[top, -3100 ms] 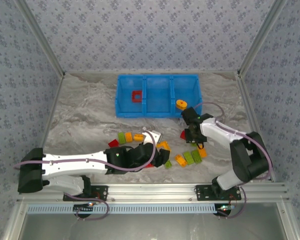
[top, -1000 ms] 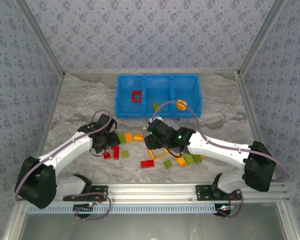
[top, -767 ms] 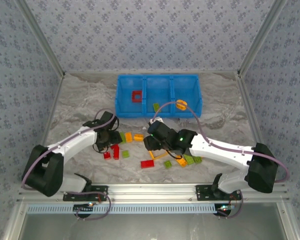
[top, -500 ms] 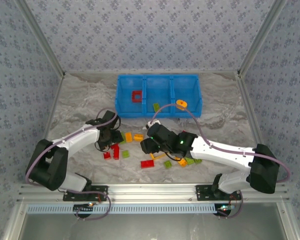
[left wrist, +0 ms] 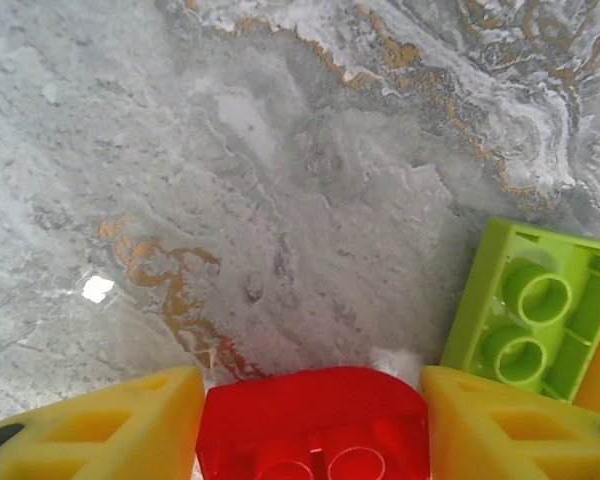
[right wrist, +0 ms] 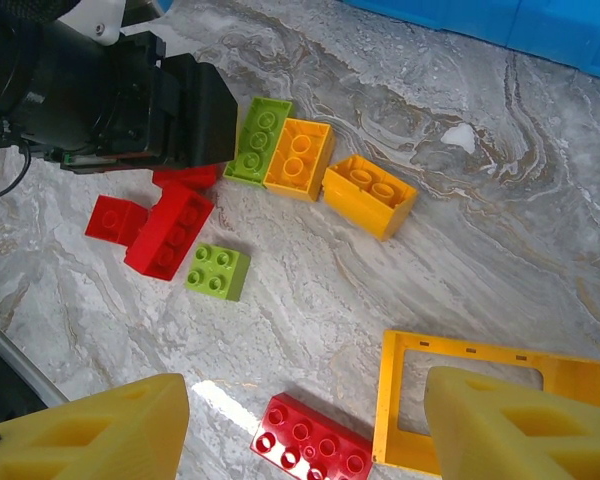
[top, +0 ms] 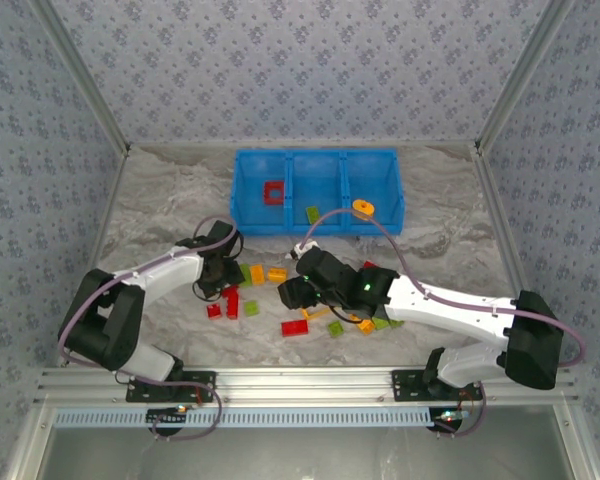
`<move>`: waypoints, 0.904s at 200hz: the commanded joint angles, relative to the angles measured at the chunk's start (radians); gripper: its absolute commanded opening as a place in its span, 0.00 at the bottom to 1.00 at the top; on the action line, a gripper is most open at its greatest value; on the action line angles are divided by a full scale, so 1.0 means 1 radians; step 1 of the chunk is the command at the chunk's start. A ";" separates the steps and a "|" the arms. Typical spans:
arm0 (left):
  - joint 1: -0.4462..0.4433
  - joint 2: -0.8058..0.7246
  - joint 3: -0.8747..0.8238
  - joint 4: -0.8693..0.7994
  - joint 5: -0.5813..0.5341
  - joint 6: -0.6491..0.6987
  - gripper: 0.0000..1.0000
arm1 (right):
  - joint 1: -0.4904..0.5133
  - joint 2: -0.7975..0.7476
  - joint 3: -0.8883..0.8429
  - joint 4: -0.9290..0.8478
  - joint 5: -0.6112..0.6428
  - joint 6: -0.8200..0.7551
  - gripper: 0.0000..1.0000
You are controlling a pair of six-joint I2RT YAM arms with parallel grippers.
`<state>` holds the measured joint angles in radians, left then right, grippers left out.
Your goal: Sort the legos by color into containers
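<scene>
Top external view: over the last few seconds the right arm (top: 440, 300) has slid toward the middle of the bench (top: 160, 210), and the left arm (top: 160, 270) has edged onto the red cluster. Left wrist view: the left fingers (left wrist: 90, 430) flank a red brick (left wrist: 315, 420), closing on it but not yet clenched. Right wrist view: the right fingers (right wrist: 80, 435) hang spread above a flat red brick (right wrist: 315, 445). Both reds belong with the red frame (top: 273, 192) in the left compartment of the blue tray (top: 316, 153).
</scene>
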<state>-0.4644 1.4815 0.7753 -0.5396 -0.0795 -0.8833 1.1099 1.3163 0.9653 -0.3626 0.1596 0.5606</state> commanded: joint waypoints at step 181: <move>-0.052 0.120 0.558 -0.218 -0.107 0.213 0.43 | -0.041 -0.122 0.026 0.108 0.225 -0.072 0.66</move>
<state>-0.5110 1.4830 1.2201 -0.7078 -0.1577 -0.7528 1.0924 1.1847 0.9527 -0.2848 0.3073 0.5224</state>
